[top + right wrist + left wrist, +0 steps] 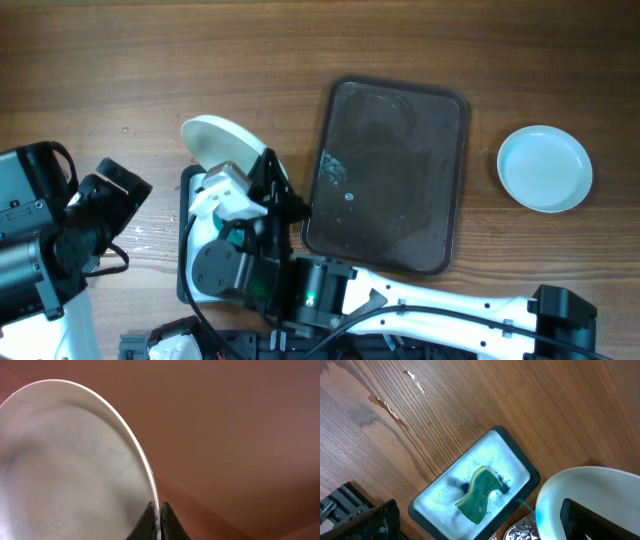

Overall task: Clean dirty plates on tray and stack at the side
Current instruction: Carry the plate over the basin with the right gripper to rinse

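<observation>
My right gripper [158, 510] is shut on the rim of a white plate [70, 460], which it holds tilted on edge. From above, this plate [225, 140] hangs over the far end of the basin, with the right gripper [264, 170] at its right rim. In the left wrist view the plate [590, 490] shows a blue smear on its near edge. A second white plate [545, 168] lies flat on the table, right of the tray. The dark brown tray [390, 175] holds no plates, only faint blue marks. My left gripper [477, 510] stands open left of the basin, holding nothing.
A black-rimmed basin [425, 515] with pale lining holds a green sponge [479, 494] and lies left of the tray, mostly under my right arm [400, 295]. My left arm [90, 210] stands at the table's left. Wet streaks [385, 405] mark the wood.
</observation>
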Action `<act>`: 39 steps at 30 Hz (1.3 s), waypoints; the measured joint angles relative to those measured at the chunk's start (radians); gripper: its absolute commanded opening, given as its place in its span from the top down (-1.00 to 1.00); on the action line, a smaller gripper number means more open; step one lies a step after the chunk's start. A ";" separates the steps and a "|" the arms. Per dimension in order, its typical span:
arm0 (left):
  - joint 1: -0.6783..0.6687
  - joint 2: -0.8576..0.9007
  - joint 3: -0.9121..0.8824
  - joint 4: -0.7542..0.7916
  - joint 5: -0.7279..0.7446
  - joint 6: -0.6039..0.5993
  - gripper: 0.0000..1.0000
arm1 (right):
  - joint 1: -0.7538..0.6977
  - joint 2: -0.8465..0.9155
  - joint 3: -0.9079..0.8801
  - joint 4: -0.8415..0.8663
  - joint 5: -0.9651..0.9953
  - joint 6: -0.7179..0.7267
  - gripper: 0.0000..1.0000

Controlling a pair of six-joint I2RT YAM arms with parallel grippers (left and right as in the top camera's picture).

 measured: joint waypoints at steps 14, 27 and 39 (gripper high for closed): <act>0.000 0.000 0.000 0.000 0.000 0.000 -1.00 | 0.006 0.000 0.000 0.080 0.048 -0.154 0.91; 0.000 0.000 0.000 0.000 0.000 0.000 -1.00 | 0.006 0.000 0.000 0.172 0.063 -0.264 0.91; 0.000 0.000 0.000 0.000 0.000 0.000 -1.00 | 0.006 0.000 0.000 0.214 0.069 -0.332 0.91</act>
